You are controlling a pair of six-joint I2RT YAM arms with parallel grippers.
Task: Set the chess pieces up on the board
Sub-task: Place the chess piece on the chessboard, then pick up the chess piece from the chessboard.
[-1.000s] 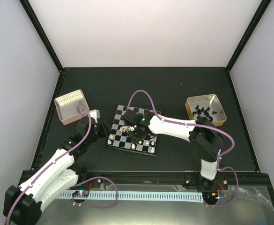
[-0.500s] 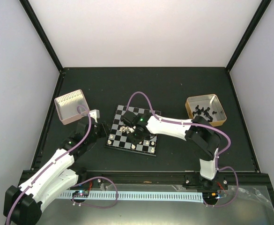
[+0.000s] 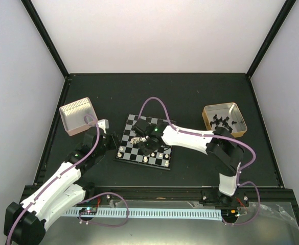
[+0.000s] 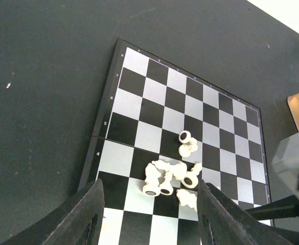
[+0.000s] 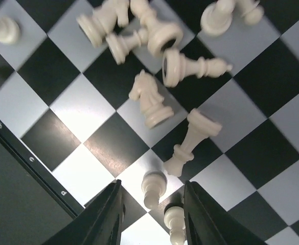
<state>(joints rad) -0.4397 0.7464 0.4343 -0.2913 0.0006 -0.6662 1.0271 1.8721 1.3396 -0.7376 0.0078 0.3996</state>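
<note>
Board [image 3: 129,150]: centre of desk [image 3: 190,97], mid overhead view. Chess pieces [image 5: 152,102]: mostly heaped lying mid-board; few upright by its edge. Right fingers [image 5: 108,219]: apart, straddling an upright pawn [image 5: 153,186], gripping nothing. Left fingers [image 4: 88,214]: half-spread, empty. Step: apparently placing. Next: pinch one fallen piece cleanly.

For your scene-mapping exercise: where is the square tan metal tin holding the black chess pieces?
In the top view, the square tan metal tin sits on the right side, right of the black-and-silver checkered chessboard, apart from it.
</note>
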